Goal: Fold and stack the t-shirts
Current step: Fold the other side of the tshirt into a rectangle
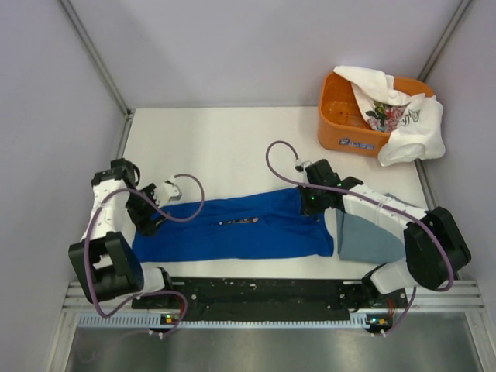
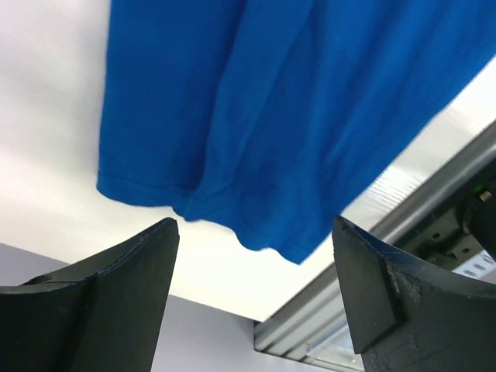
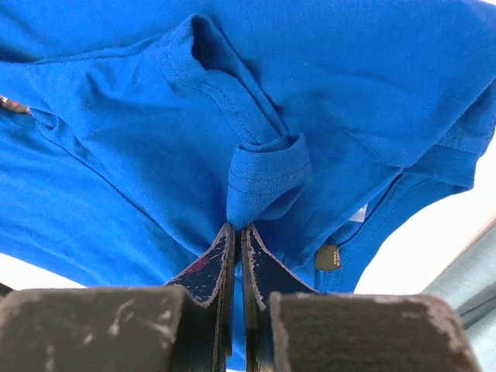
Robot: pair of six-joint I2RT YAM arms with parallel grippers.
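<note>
Along the near edge of the worktop (image 1: pixel 232 147) the royal-blue t-shirt (image 1: pixel 232 232) lies folded into a long band. At its left end the left gripper (image 2: pixel 256 229) stands wide, holding nothing. At its right end the right gripper (image 3: pixel 239 229) pinches a fold of blue cloth. The grey-blue t-shirt (image 1: pixel 364 240) lies folded near the near right corner. The white floral t-shirt (image 1: pixel 403 116) drapes over the orange basket (image 1: pixel 341 128) at the far right corner.
</note>
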